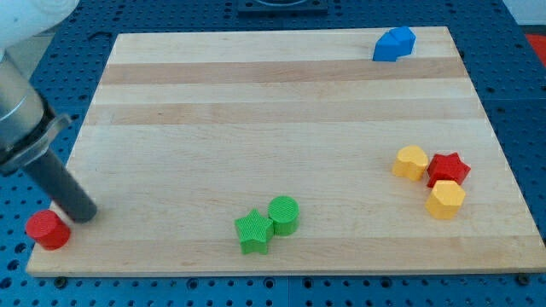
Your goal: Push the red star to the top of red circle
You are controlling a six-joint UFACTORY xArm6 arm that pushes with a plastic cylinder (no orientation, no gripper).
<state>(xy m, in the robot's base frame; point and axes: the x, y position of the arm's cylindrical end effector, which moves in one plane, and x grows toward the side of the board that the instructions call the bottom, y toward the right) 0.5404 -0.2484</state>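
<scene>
Pincer none: rod tip point(84, 213) lower left, just beside red circle point(47, 230). Red star point(449, 167) right, between two yellow blocks point(411, 162) point(445, 199). Two green, two blue; no writing.

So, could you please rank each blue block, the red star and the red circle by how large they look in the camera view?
1. Red star and red circle: these look alike, so I won't rank them.
2. Each blue block, lying at the view's top.

My tip sits just right of the red circle.
</scene>
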